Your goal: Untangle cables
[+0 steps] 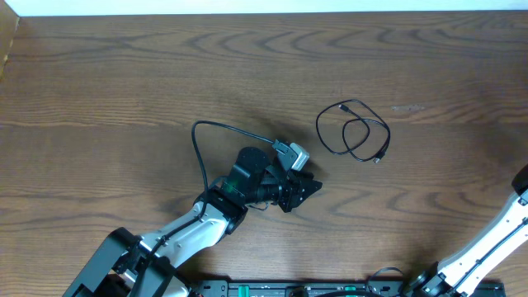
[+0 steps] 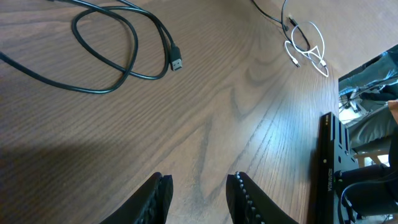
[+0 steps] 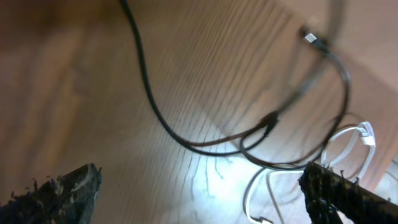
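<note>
Wooden table (image 2: 249, 93), brown grain, lies under and ahead of the left gripper (image 2: 198, 190). Black rail (image 2: 326, 162) on the table edge, right of it. White strip (image 1: 247, 7) well apart, along the far edge.

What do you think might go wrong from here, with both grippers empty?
The right wrist view is blurred, so the open right gripper may close on the white cable and the dark cord crossing it together, tightening the tangle. The black loop lies flat on the table; the left gripper, jaws narrowly apart, might slide off it when reaching for it.
</note>
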Available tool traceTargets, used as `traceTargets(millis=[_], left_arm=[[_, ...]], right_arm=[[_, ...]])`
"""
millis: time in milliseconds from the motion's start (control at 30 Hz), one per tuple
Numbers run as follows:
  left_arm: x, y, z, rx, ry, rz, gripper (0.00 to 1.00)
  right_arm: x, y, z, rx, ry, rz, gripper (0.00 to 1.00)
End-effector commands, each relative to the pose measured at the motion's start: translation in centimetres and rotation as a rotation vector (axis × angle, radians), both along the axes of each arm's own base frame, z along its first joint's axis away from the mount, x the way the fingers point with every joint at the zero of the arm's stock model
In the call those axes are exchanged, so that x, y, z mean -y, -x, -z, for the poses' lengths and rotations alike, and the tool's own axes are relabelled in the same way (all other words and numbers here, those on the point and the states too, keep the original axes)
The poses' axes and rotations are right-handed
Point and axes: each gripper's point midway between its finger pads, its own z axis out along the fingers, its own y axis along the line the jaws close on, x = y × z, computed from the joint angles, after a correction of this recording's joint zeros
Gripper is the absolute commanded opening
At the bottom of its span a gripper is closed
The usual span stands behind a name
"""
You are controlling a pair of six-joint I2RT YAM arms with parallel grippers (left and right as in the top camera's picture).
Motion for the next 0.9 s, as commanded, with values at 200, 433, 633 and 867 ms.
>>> traceTargets(millis=[200, 433, 633, 867], left_arm=[[0.3, 0.1, -0.3, 0.010, 0.006, 0.022, 0.34], [-1.8, -2.3, -0.3, 0.036, -0.048, -0.117, 0.34], [-6.2, -4.6, -1.7, 0.057, -0.120, -0.315, 0.34], [-10.9, -4.4, -5.3, 0.097, -0.129, -0.459, 0.34]], right_arm=[[-2.2, 2.8, -13.3, 0.202, 0.169, 0.069, 0.99], [-9.1, -2.5, -21.1, 0.512, 0.114, -0.343, 0.99], [-17.3, -5.6, -24.9, 0.657, 0.042, -0.705, 0.99], [-24.9, -7.8, -24.6, 0.668, -0.070, -0.936, 0.99]])
